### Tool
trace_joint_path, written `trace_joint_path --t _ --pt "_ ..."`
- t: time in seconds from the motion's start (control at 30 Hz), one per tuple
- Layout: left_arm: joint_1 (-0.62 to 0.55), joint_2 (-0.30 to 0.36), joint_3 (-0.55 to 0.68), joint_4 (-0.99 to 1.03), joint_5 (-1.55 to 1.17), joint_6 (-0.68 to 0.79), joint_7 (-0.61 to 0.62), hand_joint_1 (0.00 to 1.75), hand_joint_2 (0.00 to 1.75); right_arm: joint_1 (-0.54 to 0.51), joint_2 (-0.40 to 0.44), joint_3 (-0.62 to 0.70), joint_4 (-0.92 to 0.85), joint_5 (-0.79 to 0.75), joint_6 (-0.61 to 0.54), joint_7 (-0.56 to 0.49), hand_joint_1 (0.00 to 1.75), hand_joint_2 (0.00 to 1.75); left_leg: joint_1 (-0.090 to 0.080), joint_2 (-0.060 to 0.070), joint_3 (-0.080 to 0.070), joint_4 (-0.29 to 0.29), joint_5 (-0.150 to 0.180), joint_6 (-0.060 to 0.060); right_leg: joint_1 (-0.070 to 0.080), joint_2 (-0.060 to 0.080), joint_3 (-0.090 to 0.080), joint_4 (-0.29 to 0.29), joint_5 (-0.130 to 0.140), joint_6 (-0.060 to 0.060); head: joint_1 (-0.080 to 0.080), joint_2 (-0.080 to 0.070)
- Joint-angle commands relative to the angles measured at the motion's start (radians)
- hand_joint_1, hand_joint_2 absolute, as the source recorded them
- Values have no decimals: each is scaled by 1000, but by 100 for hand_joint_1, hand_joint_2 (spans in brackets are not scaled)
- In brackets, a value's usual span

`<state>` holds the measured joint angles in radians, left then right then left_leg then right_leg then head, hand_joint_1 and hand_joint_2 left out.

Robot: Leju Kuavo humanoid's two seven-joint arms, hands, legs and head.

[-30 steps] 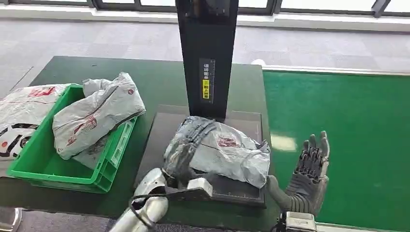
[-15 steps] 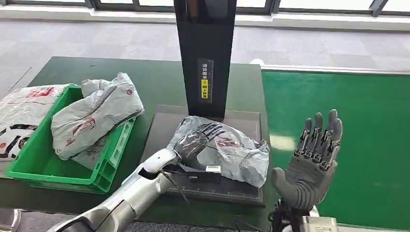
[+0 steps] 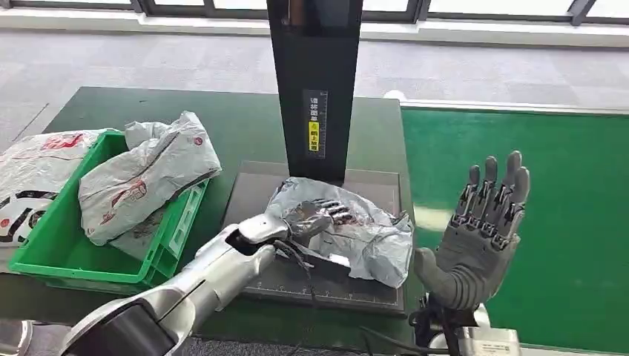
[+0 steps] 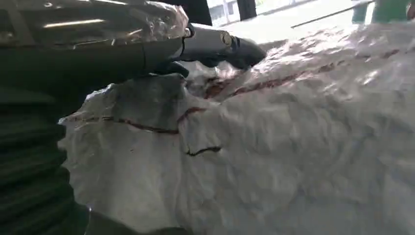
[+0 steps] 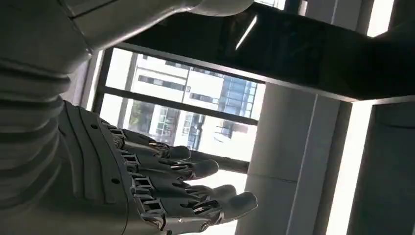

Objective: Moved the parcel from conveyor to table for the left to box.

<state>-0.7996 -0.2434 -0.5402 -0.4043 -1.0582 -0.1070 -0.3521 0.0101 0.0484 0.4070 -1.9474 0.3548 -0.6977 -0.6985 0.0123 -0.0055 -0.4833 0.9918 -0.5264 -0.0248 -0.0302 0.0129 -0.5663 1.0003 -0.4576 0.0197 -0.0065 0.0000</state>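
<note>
I see the parcel (image 3: 348, 230) already off the green conveyor (image 3: 564, 222) and lying on the dark pad on the tabletop (image 3: 237, 126), my left hand (image 3: 315, 215) resting on it, whether it grips I cannot tell, my right hand (image 3: 482, 237) up, spread and empty, and the move into the green box (image 3: 44, 256) is not yet done

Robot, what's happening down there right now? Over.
Left hand resting on grey parcel, grasp unclear. Right hand raised, open, empty. Parcel on dark plate beside green bin. Black post close behind.
</note>
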Motion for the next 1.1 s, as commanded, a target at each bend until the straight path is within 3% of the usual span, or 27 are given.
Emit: trace_joint_path --t 0.03,0.17,0.43,0.47,0.5,0.73,0.77,0.87,1.1 --pt "-86 4 -114 123 -23 -88 -24 0 175 -39 -20 34 58 -5 0 0 0 175 1 2 0 -1 0 1 1 0 0 -1 1 -2 0 0" --pt "-86 4 -114 123 -23 -88 -24 0 175 -39 -20 34 58 -5 0 0 0 175 1 2 -7 -2 1 1 2 1 0 -3 3 -3 0 0" --pt "-86 4 -114 123 -23 -88 -24 0 175 -39 -20 34 58 -5 0 0 0 175 1 2 -4 -2 0 1 1 1 1 -2 1 -2 0 0" --pt "-90 6 -113 119 -20 -88 -32 14 175 -41 -22 35 58 -9 0 0 0 175 1 3 -4 -3 1 1 2 1 0 -4 3 -3 0 0" --pt "-93 7 -113 118 -19 -91 -38 175 175 -40 -24 35 59 -11 0 0 0 175 1 2 -3 -1 0 1 1 1 0 -2 1 -2 0 0" --pt "-108 15 -121 120 -21 -115 -57 175 175 -47 -29 38 70 -21 0 0 0 175 1 2 0 -1 0 1 1 1 0 -1 1 -2 0 0" --pt "-81 38 -48 66 35 11 -32 175 175 -34 -20 20 63 -16 0 0 0 175 1 3 0 -2 1 1 1 1 0 -3 2 -2 0 0" --pt "-76 97 -49 67 35 39 -70 175 175 -5 -45 26 32 -32 0 0 0 175 0 3 -2 -2 0 0 1 2 1 -1 1 -2 0 0" --pt "-57 91 -44 54 43 84 -69 175 175 -14 -46 28 41 -45 0 0 0 175 2 3 1 -4 1 1 2 1 0 -4 2 -3 0 0"
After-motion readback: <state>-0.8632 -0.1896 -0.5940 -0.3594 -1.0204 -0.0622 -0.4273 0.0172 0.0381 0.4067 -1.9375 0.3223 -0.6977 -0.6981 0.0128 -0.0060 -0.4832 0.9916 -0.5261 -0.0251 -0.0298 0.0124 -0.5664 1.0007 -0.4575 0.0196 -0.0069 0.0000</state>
